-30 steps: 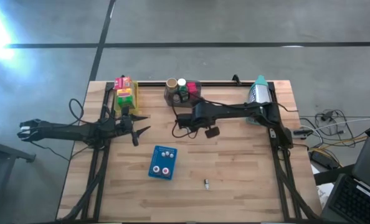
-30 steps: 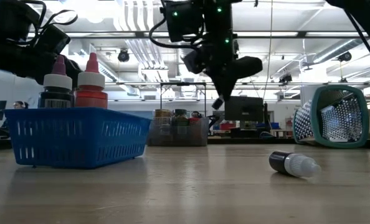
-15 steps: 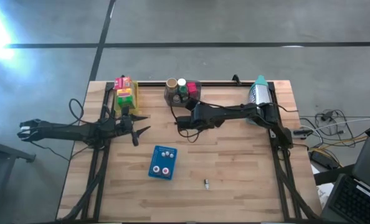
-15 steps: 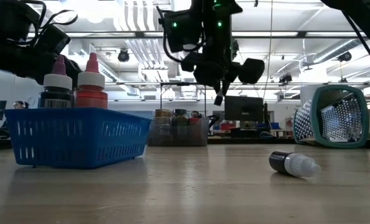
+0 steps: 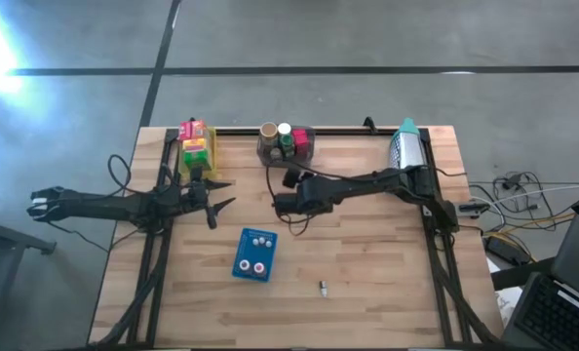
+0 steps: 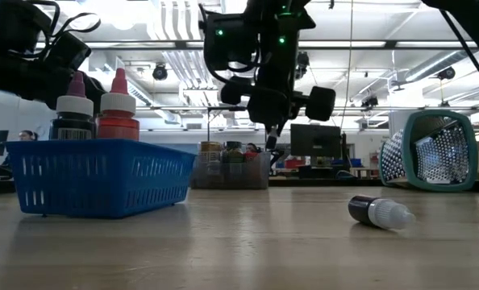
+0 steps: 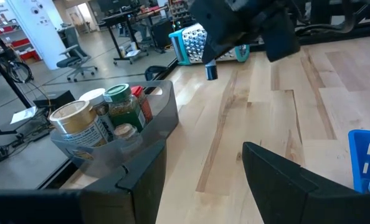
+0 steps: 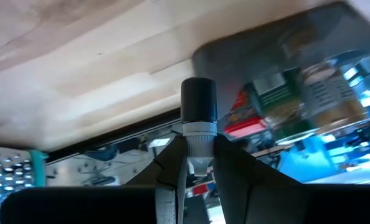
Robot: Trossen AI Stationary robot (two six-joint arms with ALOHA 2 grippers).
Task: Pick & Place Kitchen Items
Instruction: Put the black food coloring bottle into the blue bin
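The wooden surface [image 5: 367, 263] carries everything, with both dark arms reaching in from its sides. Along the far edge sits a grey bin [image 5: 288, 143] holding jars and cans, a stack of yellow, red and green boxes [image 5: 195, 143] lies near the far left corner, and a teal-and-silver box grater [image 5: 405, 144] lies on its side toward the far right. A blue basket [image 5: 254, 255] stands near the middle with several capped bottles [image 6: 117, 98] upright inside it. The right end effector [image 5: 284, 202] hangs above the surface just in front of the grey bin, its fingers pinching a small dark bottle by its whitish cap [image 8: 199, 121]. The left end effector [image 5: 218, 195] waits at the left side, beside the boxes, its fingers spread apart and holding nothing. Another tiny bottle [image 5: 322, 287] lies on its side on the near part of the surface, well apart from the basket.
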